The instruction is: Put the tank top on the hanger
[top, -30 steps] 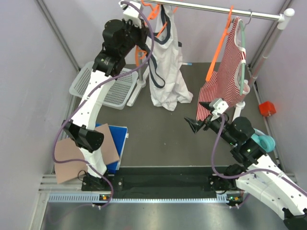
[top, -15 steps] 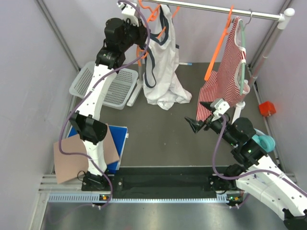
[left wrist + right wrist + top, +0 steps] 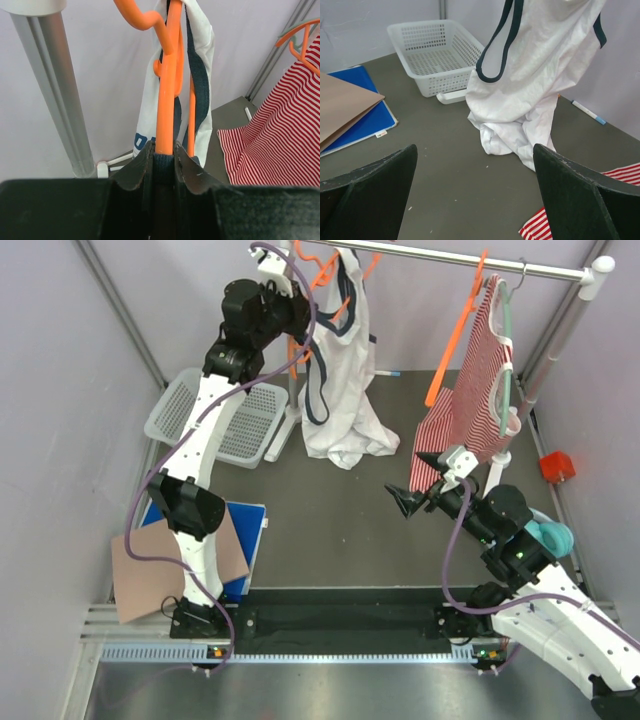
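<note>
The white tank top with navy trim hangs on the orange hanger at the left end of the rail. Its hem is bunched on the table. My left gripper is raised beside it. In the left wrist view the left gripper is shut on the hanger together with a strip of navy trim; white cloth hangs behind. I cannot tell whether the hook rests on the rail. My right gripper stands open well above the table, and in its own view the right gripper faces the tank top with nothing between its fingers.
A red-and-white striped top hangs on a green hanger at the right of the rail, a second orange hanger beside it. A white basket stands at the left. Blue folder and brown cardboard lie front left.
My left arm has lowered the hanger and tank top slightly. The right arm has not moved.
</note>
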`<state>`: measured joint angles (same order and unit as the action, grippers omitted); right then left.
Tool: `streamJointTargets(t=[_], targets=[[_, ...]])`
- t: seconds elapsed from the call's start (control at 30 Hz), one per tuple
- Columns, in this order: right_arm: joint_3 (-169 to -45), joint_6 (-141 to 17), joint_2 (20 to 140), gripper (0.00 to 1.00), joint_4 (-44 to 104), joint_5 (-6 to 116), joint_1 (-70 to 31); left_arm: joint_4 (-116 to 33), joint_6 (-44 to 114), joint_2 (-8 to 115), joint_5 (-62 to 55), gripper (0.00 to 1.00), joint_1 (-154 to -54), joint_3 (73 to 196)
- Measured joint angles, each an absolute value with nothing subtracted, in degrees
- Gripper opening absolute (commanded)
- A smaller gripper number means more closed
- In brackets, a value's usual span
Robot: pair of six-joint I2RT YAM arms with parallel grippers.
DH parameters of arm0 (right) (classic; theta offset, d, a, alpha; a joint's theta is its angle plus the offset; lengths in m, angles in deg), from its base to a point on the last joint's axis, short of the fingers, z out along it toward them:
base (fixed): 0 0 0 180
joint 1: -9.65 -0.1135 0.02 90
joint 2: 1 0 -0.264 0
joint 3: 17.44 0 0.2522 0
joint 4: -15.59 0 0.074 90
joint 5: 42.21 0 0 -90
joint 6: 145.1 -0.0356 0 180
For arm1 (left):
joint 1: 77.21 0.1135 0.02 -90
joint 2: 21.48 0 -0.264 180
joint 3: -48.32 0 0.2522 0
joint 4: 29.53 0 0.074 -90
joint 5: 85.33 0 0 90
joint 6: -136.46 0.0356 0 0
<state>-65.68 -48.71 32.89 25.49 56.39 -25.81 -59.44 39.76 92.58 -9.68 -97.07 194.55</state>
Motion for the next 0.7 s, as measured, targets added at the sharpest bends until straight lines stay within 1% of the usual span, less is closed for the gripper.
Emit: streamJointTargets(t=[0.03,0.07,0.17,0.43,0.53,0.7], targets=[[-65.68,-48.71,32.91,0.98,25.49,56.39,-25.79,-58.91,39.78,92.53,-9.66,0.26,-97.09,194.13],[-65.68,-48.71,32.93,0.98,25.49,56.39,-25.81,-58.19,39.92,92.40,-9.66,0.62,-97.09,193.52],[-65.68,-48.71,33.04,0.99,25.49,56.45,-25.81,-56.49,40.22,91.37,-9.61,0.99,-97.11,190.81],[-65.68,-48.71,34.48,1.00,25.60,57.37,-25.81,-53.45,40.20,84.77,-9.68,0.99,-97.16,181.04],[-65.68,-48.71,34.79,1.00,25.75,57.42,-25.81,-50.63,40.18,79.05,-9.52,0.99,-97.16,173.46],[-65.68,-48.78,34.75,1.00,25.73,57.48,-25.79,-42.94,40.13,65.12,-7.99,0.99,-97.16,155.99]])
